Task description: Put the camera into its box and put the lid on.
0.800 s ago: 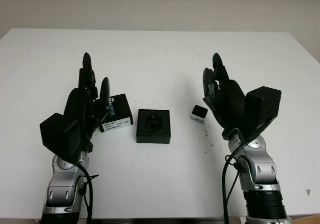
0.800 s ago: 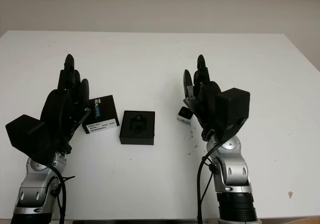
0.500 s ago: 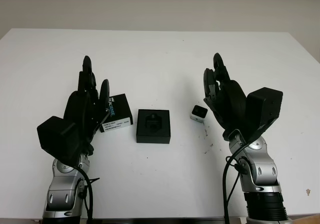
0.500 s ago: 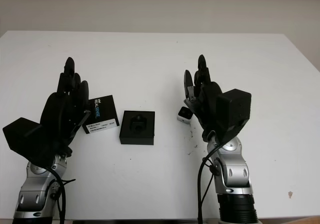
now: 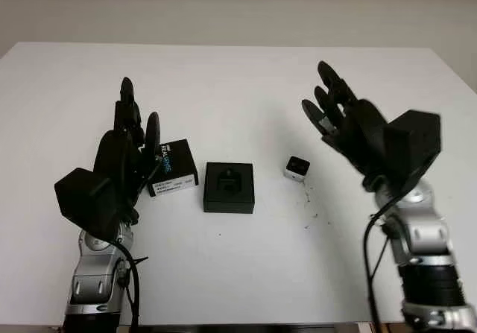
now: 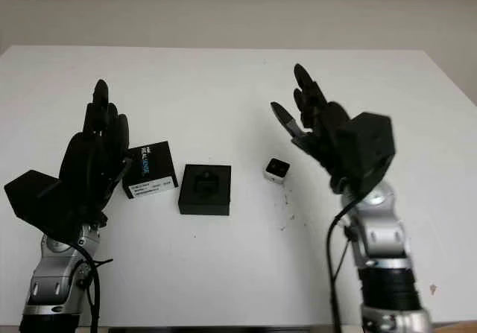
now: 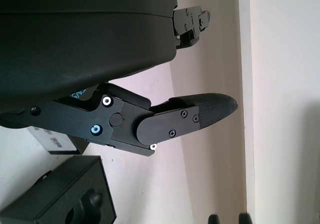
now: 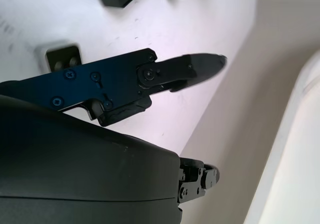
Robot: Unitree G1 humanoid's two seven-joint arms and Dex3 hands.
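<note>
A small white camera (image 5: 297, 167) with a dark lens face sits on the white table (image 5: 238, 87), just right of centre. The open black box (image 5: 229, 187), with a moulded insert, lies to its left. The black lid (image 5: 172, 169), printed with white lettering and a label, lies left of the box. My right hand (image 5: 332, 106) is open, raised above and to the right of the camera. My left hand (image 5: 134, 128) is open, hovering by the lid's left edge and partly covering it. In the right wrist view the camera (image 8: 64, 57) shows past one finger (image 8: 195, 66).
Small dark specks mark the table (image 6: 287, 217) below the camera. The table's far edge (image 5: 223, 46) meets a beige wall.
My right hand has lifted and swung to the right, away from the camera, which now shows in full. My left hand has barely shifted.
</note>
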